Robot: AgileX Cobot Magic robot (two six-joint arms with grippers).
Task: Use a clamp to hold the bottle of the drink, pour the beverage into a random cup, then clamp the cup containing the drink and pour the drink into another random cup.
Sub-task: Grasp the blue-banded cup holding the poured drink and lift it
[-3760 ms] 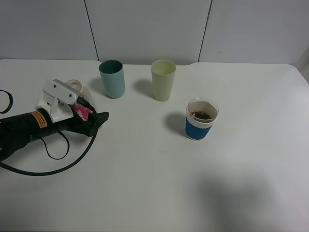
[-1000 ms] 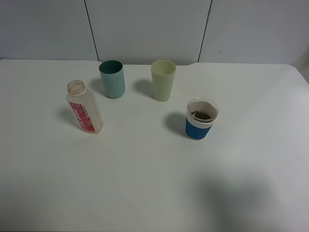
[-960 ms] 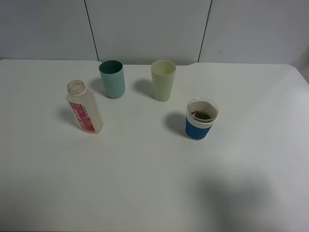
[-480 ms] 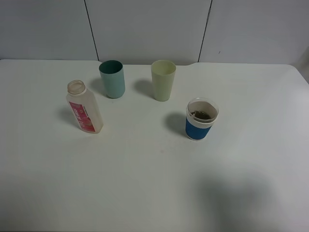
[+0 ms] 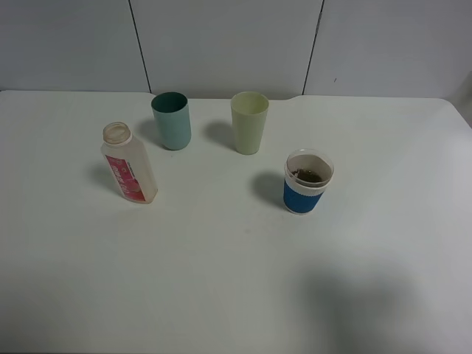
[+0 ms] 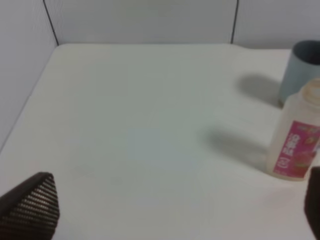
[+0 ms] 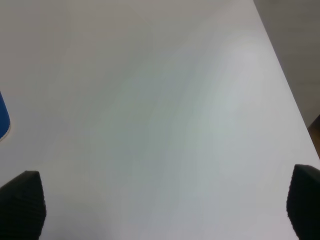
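The bottle [image 5: 129,164], milky white with a pink-red label, stands uncapped at the left of the table; the left wrist view shows it too [image 6: 295,145]. The blue-banded cup [image 5: 307,181] stands right of centre with the brown beverage [image 5: 308,175] in it. The pale yellow-green tumbler [image 5: 249,122] stands behind it. Neither arm shows in the exterior high view. My left gripper [image 6: 172,207] is open, well short of the bottle, nothing between its fingers. My right gripper [image 7: 162,200] is open over bare table, with only a blue edge of the cup [image 7: 3,119] showing.
A teal tumbler [image 5: 171,120] stands behind the bottle, also in the left wrist view [image 6: 302,65]. The white table [image 5: 221,280] ends at a grey panelled wall at the back. The table's right edge [image 7: 287,95] runs near my right gripper.
A few seconds ago my left arm lay by the bottle; it has since drawn back out of the exterior high view. Over the last second nothing on the table has moved.
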